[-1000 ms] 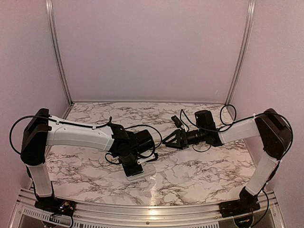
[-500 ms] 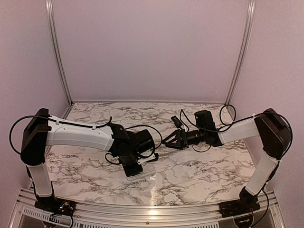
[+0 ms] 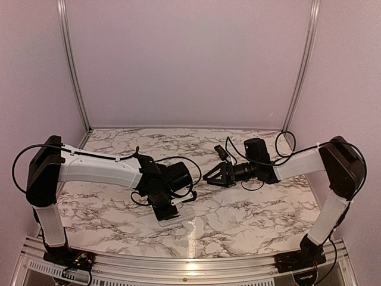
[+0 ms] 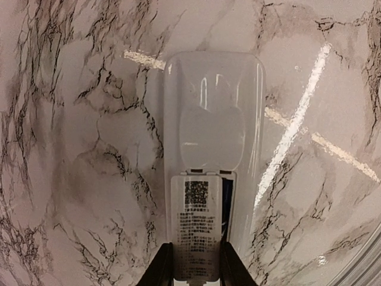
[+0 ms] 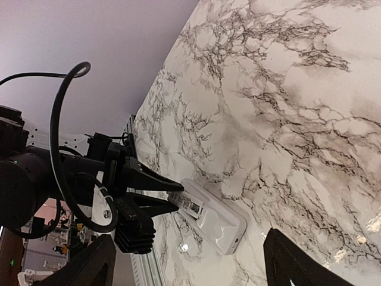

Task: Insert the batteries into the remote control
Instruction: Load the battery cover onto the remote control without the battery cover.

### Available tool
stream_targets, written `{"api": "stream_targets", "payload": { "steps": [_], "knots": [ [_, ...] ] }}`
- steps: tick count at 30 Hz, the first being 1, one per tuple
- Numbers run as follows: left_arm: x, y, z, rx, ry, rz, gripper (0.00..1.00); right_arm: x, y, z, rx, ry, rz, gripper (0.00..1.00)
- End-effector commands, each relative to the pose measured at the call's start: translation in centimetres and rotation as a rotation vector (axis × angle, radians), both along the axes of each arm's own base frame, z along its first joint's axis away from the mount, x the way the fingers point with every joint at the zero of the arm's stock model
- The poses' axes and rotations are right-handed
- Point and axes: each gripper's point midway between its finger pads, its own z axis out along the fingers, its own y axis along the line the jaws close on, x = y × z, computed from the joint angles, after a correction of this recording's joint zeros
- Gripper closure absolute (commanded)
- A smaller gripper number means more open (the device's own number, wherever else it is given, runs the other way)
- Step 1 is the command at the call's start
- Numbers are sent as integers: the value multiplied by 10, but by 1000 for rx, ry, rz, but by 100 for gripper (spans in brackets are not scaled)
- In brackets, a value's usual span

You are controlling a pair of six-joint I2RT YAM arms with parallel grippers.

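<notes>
The marbled surface (image 3: 250, 220) fills the floor of the booth, with pale walls on three sides. The left arm (image 3: 98, 170) reaches in from the left and bends down over the near middle. The right arm (image 3: 300, 162) stretches in from the right and lies roughly level, pointing left. Black cables loop around both wrists.

The right end effector (image 3: 211, 177) hangs above the surface, right of and farther back than the left wrist. Its jaws are spread wide and empty.

The left end effector (image 4: 196, 269) points down at the near middle of the surface, its jaws drawn narrow.

The remote control (image 4: 214, 119) lies flat there, just left of centre, directly under the left end effector. Its smooth white back faces up, with a rounded recess in the middle.

A labelled panel (image 4: 196, 232) is narrower than the body and carries a square code above lines of small print. It sits over the end of the remote control nearest the left wrist. The two dark fingertips (image 4: 159, 268) press against its long edges, one on each side.

A dark strip (image 4: 227, 199) shows in the gap just right of the panel. I cannot tell whether it is one of the batteries.
</notes>
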Motion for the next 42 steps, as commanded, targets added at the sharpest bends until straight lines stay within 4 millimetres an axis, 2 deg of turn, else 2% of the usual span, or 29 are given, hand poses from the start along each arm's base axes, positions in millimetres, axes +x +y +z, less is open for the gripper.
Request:
{"api": "stream_targets", "payload": {
  "steps": [1, 18, 28, 42],
  "knots": [
    [-2, 12, -3, 23, 10, 12, 79, 2, -2, -4, 2, 8, -3, 16],
    [-8, -8, 23, -50, -14, -46, 79, 2, -1, -4, 9, 14, -2, 15],
    [-2, -1, 5, 12, -23, -27, 80, 1, -1, -3, 12, 14, 2, 14],
    [-5, -3, 3, -1, 10, -37, 79, 0, -2, -4, 11, 12, 4, 13]
  ]
}}
